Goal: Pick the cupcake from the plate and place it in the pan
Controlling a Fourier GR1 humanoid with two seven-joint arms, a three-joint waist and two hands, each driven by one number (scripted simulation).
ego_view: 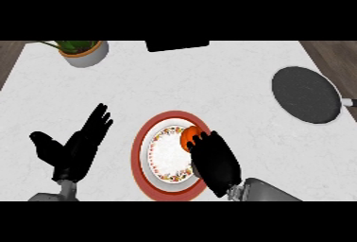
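Note:
An orange cupcake (pixel 188 136) sits on the right part of a round plate (pixel 165 153) with a red rim and a flowered white centre, low in the middle of the head view. My right hand (pixel 216 163) lies over the plate's right side, its fingers curled onto the cupcake and hiding part of it. The dark grey pan (pixel 304 94) rests at the far right of the white counter, its handle (pixel 346 101) pointing right. My left hand (pixel 75 146) is open at the lower left, fingers up, holding nothing.
A potted green plant (pixel 83 51) in a white pot stands at the back left. A black flat object (pixel 177 45) lies at the counter's far edge, centre. Brown floor shows past the counter's left and right edges.

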